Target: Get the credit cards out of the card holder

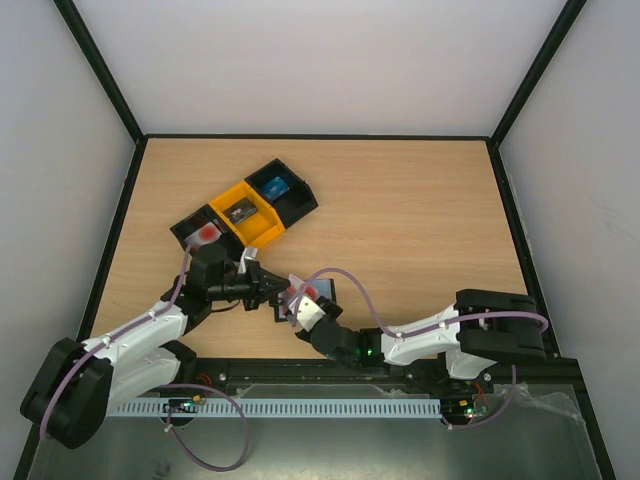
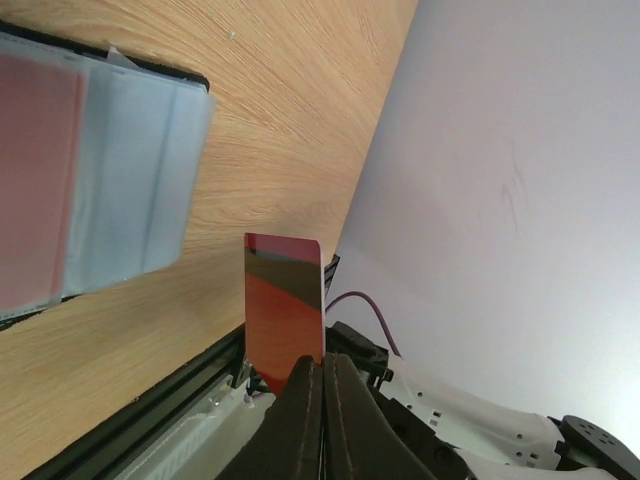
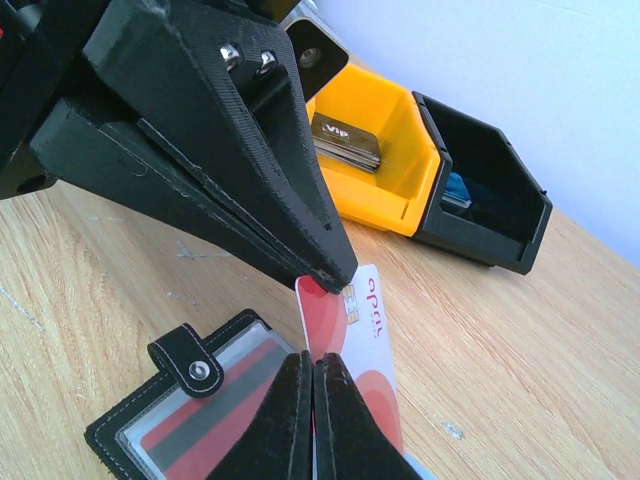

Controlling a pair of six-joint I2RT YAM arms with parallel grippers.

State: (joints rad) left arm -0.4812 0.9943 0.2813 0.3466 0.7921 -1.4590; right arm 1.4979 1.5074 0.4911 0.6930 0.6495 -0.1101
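**Two grippers on one card above the holder**

The left gripper [image 3: 330,272] reaches in from the left. Its fingers are pressed together on the top corner of a red-and-white chip card [image 3: 355,335]. The card stands nearly upright, clear of the table [image 1: 420,220].

The right gripper [image 3: 312,380] comes in from the near right with its fingers closed tight too. The card's lower edge runs into the seam between them, so it appears to pinch the same card from below. In the left wrist view the card's red face rises from the left fingertips, with the right arm's body just behind it.

The holder [image 3: 172,352] lies flat on the table, just beside the right fingers and below the card. Its snap tab is unfastened. Under its clear panel shows the red stripe of an inner card [image 3: 215,415].

Beyond the holder three bins sit in a slanted row:
- a near black bin [image 1: 180,230] with a red card [image 1: 206,234]
- a yellow bin [image 3: 385,105] with a dark card [image 3: 345,140]
- a far black bin [image 3: 500,170] with a blue card [image 3: 458,192]
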